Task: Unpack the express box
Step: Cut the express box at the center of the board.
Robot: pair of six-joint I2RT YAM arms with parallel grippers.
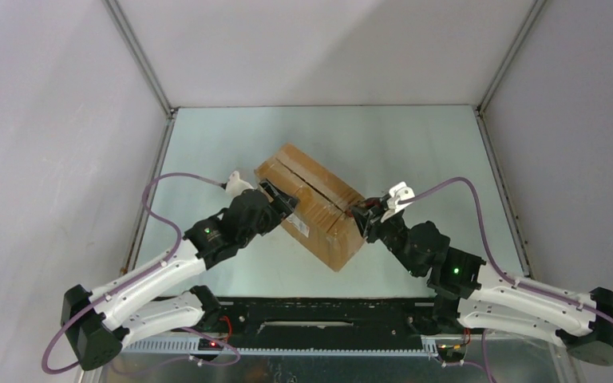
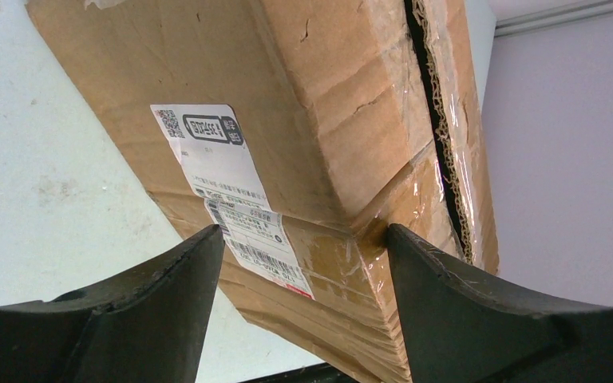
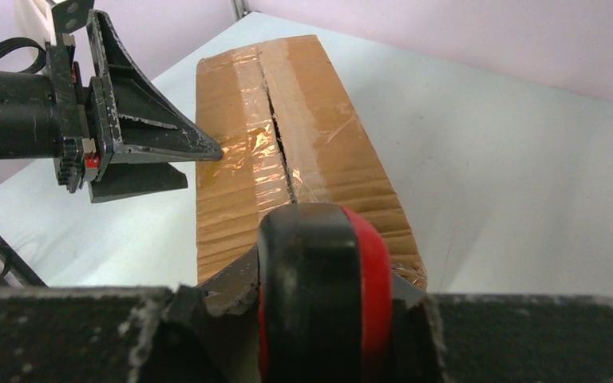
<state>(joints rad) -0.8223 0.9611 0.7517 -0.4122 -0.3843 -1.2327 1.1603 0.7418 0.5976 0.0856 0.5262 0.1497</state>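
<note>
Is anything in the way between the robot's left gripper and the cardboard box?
Nothing visible is. The left gripper is open right at the express box, its fingers either side of the lower labelled edge, with no other object between them.

We see the express box (image 2: 351, 112) as matt brown corrugated cardboard, creased and scuffed, with glossy, wrinkled clear tape (image 3: 255, 152) along its split seam and a smooth white paper label (image 2: 215, 159) on one side. The worktop (image 1: 415, 144) looks smooth, pale and faintly shiny, edged by metal rails (image 1: 140, 60)
</note>
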